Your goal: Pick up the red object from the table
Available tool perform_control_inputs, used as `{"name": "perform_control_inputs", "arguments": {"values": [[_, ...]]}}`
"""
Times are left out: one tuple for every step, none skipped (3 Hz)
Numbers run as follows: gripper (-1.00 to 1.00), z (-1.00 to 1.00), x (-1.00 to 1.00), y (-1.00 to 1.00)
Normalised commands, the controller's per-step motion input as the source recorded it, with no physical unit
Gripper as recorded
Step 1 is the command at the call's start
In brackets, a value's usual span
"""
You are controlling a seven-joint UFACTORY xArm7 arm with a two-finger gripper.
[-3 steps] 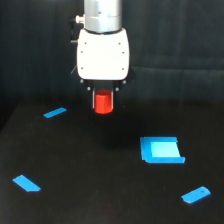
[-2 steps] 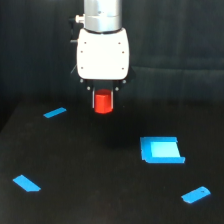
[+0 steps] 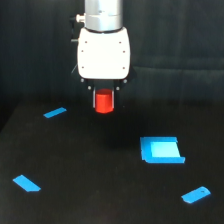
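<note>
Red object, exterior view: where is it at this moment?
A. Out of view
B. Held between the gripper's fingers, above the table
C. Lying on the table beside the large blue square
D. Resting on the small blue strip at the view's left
B: the red object sits between the fingers of the gripper, clear of the table, away from the large blue square.
</note>
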Motion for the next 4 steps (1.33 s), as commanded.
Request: {"name": "perform_control_inputs", "arguments": {"values": [[-1.00,0.00,-0.02,-0.10],[-1.00,0.10,0.04,0.03],[-1.00,0.04,0.04,0.04],[-0.93,0.13,-0.05,-0.05]]}}
